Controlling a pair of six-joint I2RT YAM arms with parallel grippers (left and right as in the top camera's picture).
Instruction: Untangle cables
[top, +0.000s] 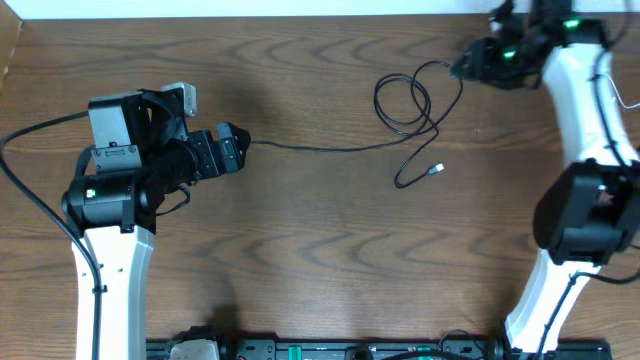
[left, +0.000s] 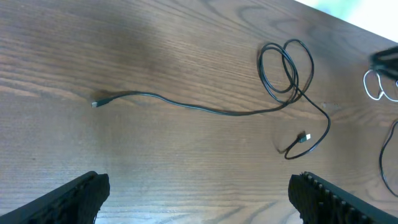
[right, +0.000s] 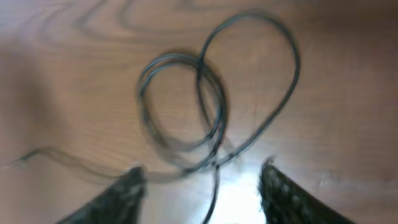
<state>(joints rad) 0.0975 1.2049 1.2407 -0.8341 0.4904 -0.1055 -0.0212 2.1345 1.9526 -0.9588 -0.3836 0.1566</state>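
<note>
The black cable (left: 217, 114) lies on the wooden table (left: 155, 50). It is coiled in loose overlapping loops towards the far right. One tail runs left to a small plug (left: 95, 104), and the other curls to a plug (left: 303, 137) nearer the middle. A white cable (left: 373, 87) shows at the right edge. The right gripper (right: 200, 168) hovers over the loops with its fingers apart, gripping nothing. The left gripper (left: 198, 179) is spread wide and empty.
</note>
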